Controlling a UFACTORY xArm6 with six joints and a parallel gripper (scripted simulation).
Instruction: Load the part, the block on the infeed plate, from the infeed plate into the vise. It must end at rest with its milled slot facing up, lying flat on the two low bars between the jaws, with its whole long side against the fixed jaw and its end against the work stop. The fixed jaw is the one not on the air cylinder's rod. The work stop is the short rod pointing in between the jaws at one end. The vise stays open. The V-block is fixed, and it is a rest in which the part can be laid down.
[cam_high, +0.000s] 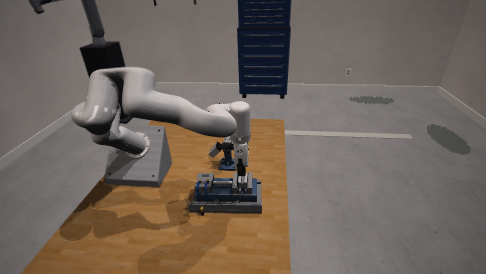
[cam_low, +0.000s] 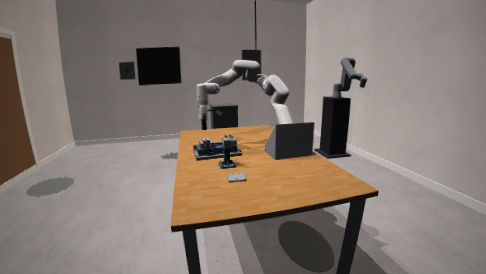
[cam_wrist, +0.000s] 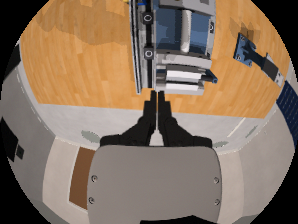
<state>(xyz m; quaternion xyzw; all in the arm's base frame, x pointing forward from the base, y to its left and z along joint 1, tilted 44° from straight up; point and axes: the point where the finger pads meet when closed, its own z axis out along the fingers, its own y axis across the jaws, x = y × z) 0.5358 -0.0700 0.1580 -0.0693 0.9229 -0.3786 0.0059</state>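
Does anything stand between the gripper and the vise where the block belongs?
Nothing visible does. The gripper hangs shut and empty just over the vise, with open space below its fingertips. The V-block stands off to one side, out of that path. The block itself is too small to pick out for certain.

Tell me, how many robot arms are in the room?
2. A white one reaches over the table's vise; a dark one stands on a black pedestal by the wall.
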